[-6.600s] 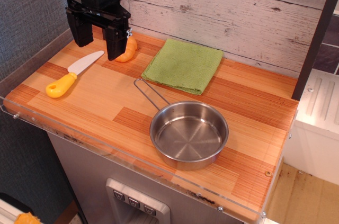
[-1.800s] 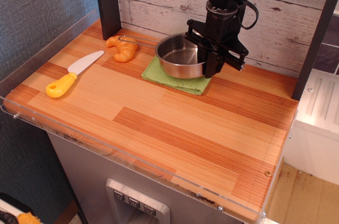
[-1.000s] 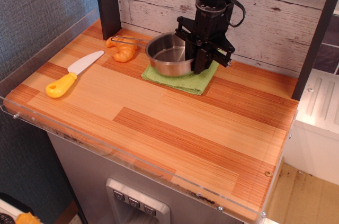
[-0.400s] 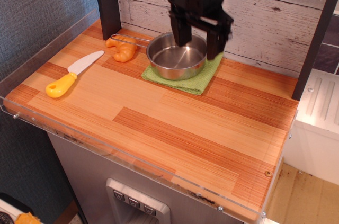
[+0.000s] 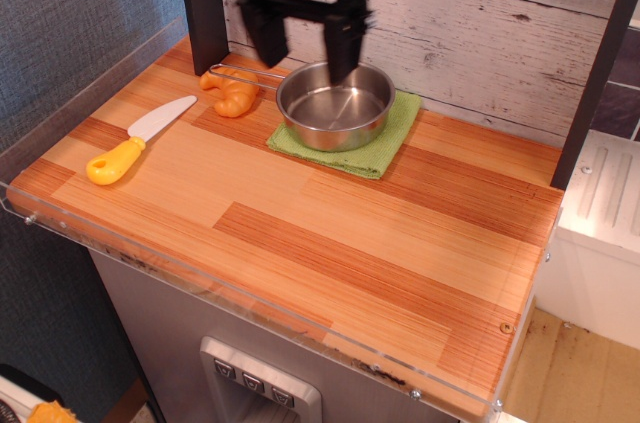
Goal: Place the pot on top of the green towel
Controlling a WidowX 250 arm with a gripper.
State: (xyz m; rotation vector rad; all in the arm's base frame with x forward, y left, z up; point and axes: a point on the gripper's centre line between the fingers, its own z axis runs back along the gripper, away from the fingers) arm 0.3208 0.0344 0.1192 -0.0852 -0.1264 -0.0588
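The shiny steel pot [image 5: 335, 107] sits on the green towel [image 5: 390, 138] at the back of the wooden table. Its thin wire handle [image 5: 245, 72] points left toward the back wall. My black gripper [image 5: 303, 51] is open and empty. It hangs above the pot's left rim and the handle, blurred by motion, with both fingers apart and touching nothing.
An orange croissant-shaped toy [image 5: 232, 93] lies just left of the pot, under the handle's end. A toy knife [image 5: 135, 141] with a yellow handle lies at the left. A dark post [image 5: 203, 3] stands at the back left. A clear rail [image 5: 250, 308] edges the table front.
I have let go of the pot, which now rests on the towel. My gripper has opened, risen and moved left from the pot's right side to above its left rim.
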